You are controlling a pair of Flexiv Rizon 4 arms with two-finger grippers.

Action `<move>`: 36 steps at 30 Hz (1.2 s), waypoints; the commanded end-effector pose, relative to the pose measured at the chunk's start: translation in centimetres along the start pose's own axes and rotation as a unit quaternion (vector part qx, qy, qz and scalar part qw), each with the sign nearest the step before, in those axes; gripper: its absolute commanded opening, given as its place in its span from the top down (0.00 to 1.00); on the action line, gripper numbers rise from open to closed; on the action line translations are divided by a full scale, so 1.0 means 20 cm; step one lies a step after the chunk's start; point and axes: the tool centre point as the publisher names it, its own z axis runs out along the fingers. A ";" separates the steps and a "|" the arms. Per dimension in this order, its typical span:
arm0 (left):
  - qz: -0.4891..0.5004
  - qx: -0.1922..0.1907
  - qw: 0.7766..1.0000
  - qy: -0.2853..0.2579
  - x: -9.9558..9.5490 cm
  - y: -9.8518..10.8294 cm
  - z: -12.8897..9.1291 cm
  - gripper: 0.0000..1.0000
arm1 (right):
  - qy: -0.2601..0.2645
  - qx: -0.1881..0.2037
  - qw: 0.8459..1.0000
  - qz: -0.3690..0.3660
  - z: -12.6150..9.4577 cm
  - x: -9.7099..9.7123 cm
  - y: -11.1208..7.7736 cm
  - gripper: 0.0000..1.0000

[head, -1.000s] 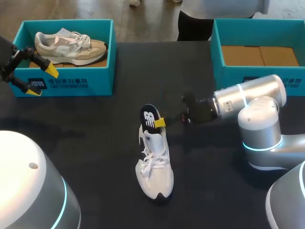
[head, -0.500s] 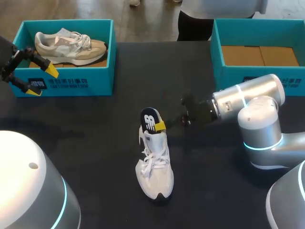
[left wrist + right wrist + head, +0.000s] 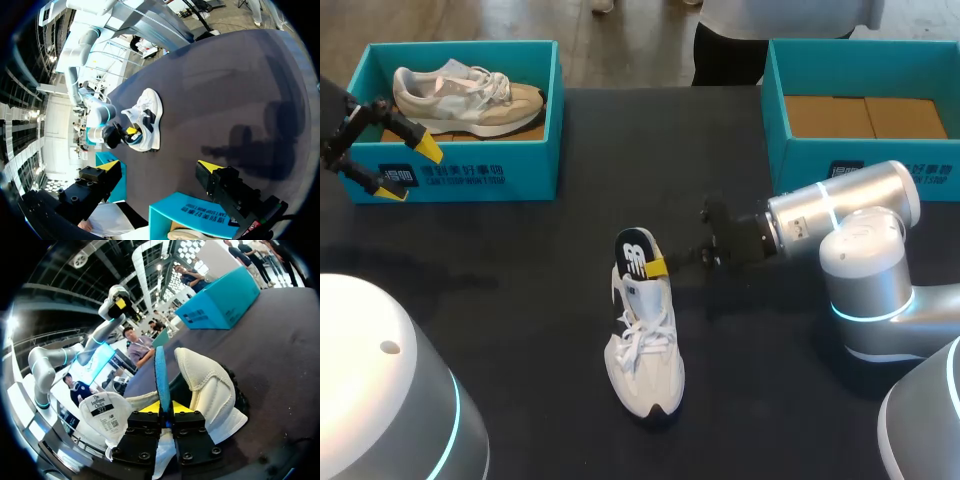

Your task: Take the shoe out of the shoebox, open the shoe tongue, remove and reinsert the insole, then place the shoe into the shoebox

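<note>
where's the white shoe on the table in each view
head view: white shoe mid-table, toe toward the robot
left wrist view: far ahead of the left gripper, on the table
right wrist view: directly under the right gripper, heel nearest
shared landmark: right gripper clamping the insole at the heel

Head view: right claw (image 3: 656, 266) shows one yellow tip only, the other hidden behind the insole (image 3: 636, 250); left arm (image 3: 332, 105) cut off at the edge (just the left claw (image 3: 408, 171) in frame). Right wrist view: insole's lower end buried between the fingers (image 3: 145, 427), white shoe (image 3: 210, 390) toe end hidden behind the claw body.
</note>
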 end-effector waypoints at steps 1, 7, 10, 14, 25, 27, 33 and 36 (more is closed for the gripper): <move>0.001 0.000 1.000 0.001 0.00 0.00 0.00 0.00 | -0.007 0.000 1.000 -0.009 0.00 0.02 0.02 0.51; 0.001 0.000 1.000 0.001 0.00 0.00 0.00 0.00 | -0.012 0.001 0.999 -0.030 0.00 0.04 0.08 0.52; 0.001 0.000 1.000 0.001 0.00 0.00 0.00 0.00 | -0.012 0.004 0.999 -0.039 0.00 0.04 0.11 0.53; 0.001 0.000 1.000 0.001 0.00 0.00 0.00 0.00 | -0.011 0.004 0.999 -0.048 0.01 0.04 0.15 0.54; 0.001 0.000 1.000 0.001 0.00 0.00 0.00 0.00 | -0.012 0.002 0.998 -0.063 0.02 0.04 0.22 0.60; 0.001 0.000 1.000 0.001 0.00 0.00 0.00 0.00 | -0.013 0.002 0.998 -0.064 0.02 0.04 0.23 0.65; 0.001 0.000 1.000 0.001 0.00 0.00 0.00 0.00 | -0.022 0.002 0.998 -0.063 0.02 0.03 0.24 1.00; 0.001 0.000 1.000 0.001 0.00 0.00 0.00 0.00 | -0.025 0.003 0.998 -0.061 0.02 0.02 0.22 1.00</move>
